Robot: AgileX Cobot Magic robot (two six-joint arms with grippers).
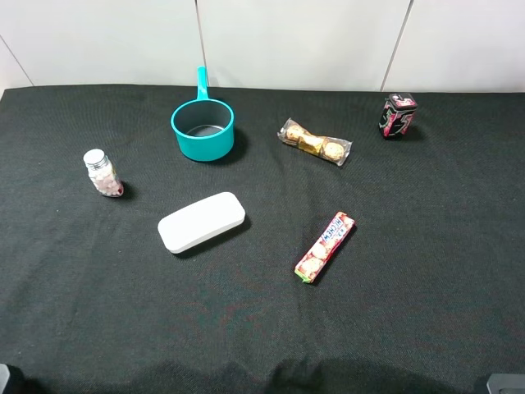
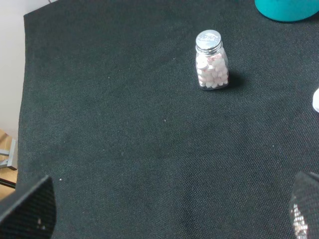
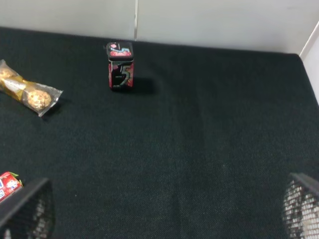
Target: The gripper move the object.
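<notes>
The white case (image 1: 202, 222) lies flat and slanted on the black surface (image 1: 410, 312), ahead of my left gripper (image 2: 167, 211) and off toward my right arm's side, touching nothing. Only the high camera shows it whole. My left wrist camera catches no more than a white sliver of it at the frame's border, and my right wrist camera does not see it at all. Both my grippers are held wide apart with nothing between the fingers, the right gripper (image 3: 164, 209) included, and both hang over bare cloth well short of the case. Beyond the case from me stands the teal pot (image 1: 203, 130), its handle pointing at the far wall. Out on my left arm's side of the case is the pill bottle (image 1: 102, 172), upright, which my left wrist camera shows plainly with its silver cap. On the other side lies the candy roll (image 1: 326, 246), near the case but apart from it, and my right wrist camera sees just its red end. Farther ahead of my right gripper are the wrapped chocolates (image 1: 316, 143) and the black-and-red tin (image 1: 398, 115), upright close to the far edge. My left wrist camera shows the surface's outer side edge, and my right wrist camera shows the far edge against the white wall. Between my grippers and the case the cloth is open.
</notes>
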